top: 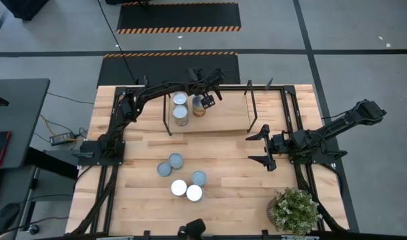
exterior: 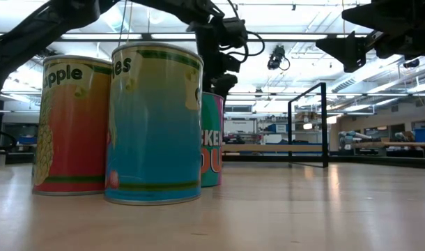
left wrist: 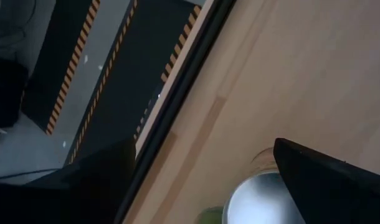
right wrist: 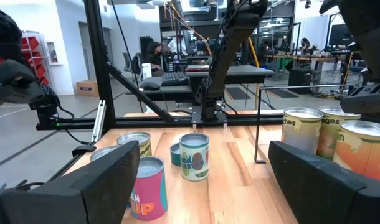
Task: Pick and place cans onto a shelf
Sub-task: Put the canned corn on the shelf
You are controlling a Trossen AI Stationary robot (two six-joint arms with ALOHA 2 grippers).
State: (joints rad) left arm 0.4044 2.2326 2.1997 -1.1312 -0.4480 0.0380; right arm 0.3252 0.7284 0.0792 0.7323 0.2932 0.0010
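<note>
The shelf [top: 223, 113] is a light-wood board with black rod uprights at the table's far side. Three cans stand on its left part: two [top: 181, 108] side by side and one with a dark label [top: 199, 109]. My left gripper [top: 207, 100] hovers open just above that third can, whose silver top [left wrist: 255, 200] shows between its spread fingers, nearer one of them. Several more cans [top: 180, 177] stand upright on the table's near middle. My right gripper [top: 262, 147] is open and empty above the table, right of the middle.
A potted plant [top: 295, 210] stands at the table's near right corner. The shelf's right half [top: 267, 110] is bare board between black uprights [top: 250, 107]. Bare tabletop lies between the shelf and the loose cans. A dark desk [top: 13, 120] stands left of the table.
</note>
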